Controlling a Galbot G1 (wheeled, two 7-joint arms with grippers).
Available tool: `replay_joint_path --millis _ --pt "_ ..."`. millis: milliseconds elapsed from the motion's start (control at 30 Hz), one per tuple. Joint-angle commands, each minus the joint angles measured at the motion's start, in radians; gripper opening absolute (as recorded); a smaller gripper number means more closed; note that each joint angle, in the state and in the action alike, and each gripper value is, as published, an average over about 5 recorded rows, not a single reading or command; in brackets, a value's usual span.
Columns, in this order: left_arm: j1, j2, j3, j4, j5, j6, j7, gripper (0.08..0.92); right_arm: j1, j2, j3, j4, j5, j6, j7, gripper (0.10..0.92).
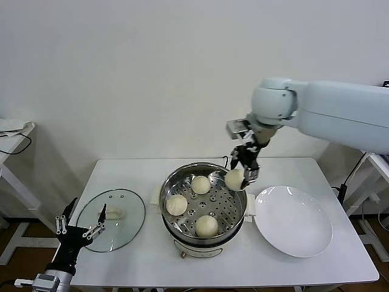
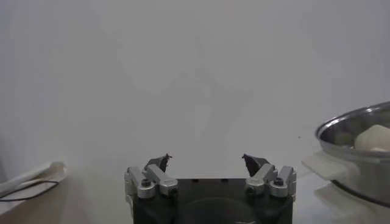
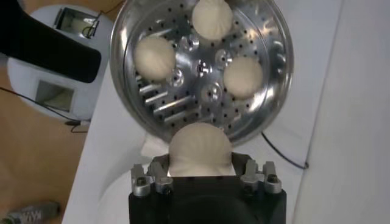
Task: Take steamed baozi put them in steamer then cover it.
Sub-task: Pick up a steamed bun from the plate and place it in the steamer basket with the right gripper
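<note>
I am carrying the fourth small, round, cream-white steamed baozi (image 1: 234, 178) in the right gripper (image 1: 245, 171), whose fingers are clamping the bun on either side; it is hanging just above the right rim of the large, round, shiny stainless-steel steamer (image 1: 204, 210), not yet over open tray. Three more cream-white baozi are already sitting on the perforated tray: one at the back (image 1: 200, 184), one on the left (image 1: 177, 204), one at the front (image 1: 206, 225). The flat white plate (image 1: 293, 221) to the right of the steamer is holding nothing. My judgement: I am working the last placing step, with only the covering left after it. The free patch of tray seems to be on the right side, so the next move is calling for a short shift inward past the rim, a lowering onto the holes, then a release clear of the neighbouring buns. The left gripper (image 1: 78, 230) is waiting well above the table's near-left corner with its fingers spread apart, higher than the round clear glass cover (image 1: 112, 218), which is lying flat on the white table (image 1: 121, 173) left of the steamer.
</note>
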Motion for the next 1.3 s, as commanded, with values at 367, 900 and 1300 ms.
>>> replay_joint_path --millis 367,900,1300 --pt "-0.016 0.006 -0.024 0.025 -0.007 0.008 0.006 0.823 -0.175 0.116 0.036 -0.094 -0.126 0.010 -0.025 0.679" --pt "-0.016 0.003 -0.030 0.031 -0.008 0.006 0.009 0.823 -0.232 0.115 0.066 -0.127 -0.201 0.024 -0.034 0.679" --pt "-0.017 0.002 -0.029 0.034 -0.008 0.006 0.009 0.823 -0.255 0.117 0.072 -0.129 -0.239 0.030 -0.047 0.679"
